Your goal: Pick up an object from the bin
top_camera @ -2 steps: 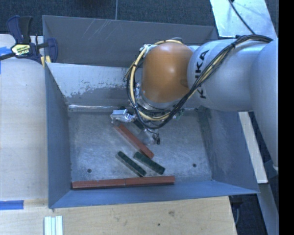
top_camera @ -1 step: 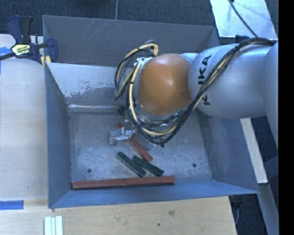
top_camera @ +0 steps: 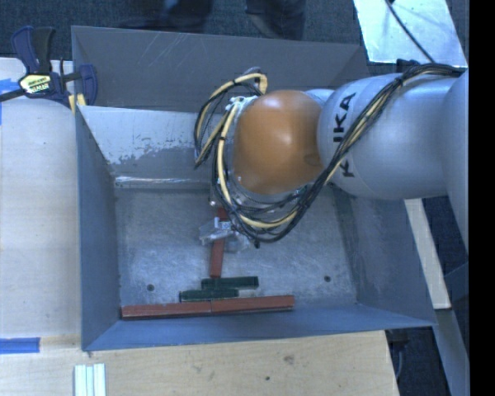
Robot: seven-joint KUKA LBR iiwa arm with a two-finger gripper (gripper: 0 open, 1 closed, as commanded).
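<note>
My gripper (top_camera: 218, 235) sits low in the middle of the bin, just under the arm's orange dome and its cables. A reddish-brown stick (top_camera: 217, 261) runs from the gripper toward the front of the bin. Its upper end is right at the gripper, and the lower end meets a short dark green bar (top_camera: 219, 285) lying crosswise, so the two form a T. A long, flat reddish-brown strip (top_camera: 206, 306) lies along the front wall, just below the green bar. The dome and cables hide the gripper's upper part.
The arm comes in from the right and covers the bin's back right area. The grey floor on the left and right of the T-shaped piece is bare. The bin's sloped walls rise close behind the gripper and in front of the long strip.
</note>
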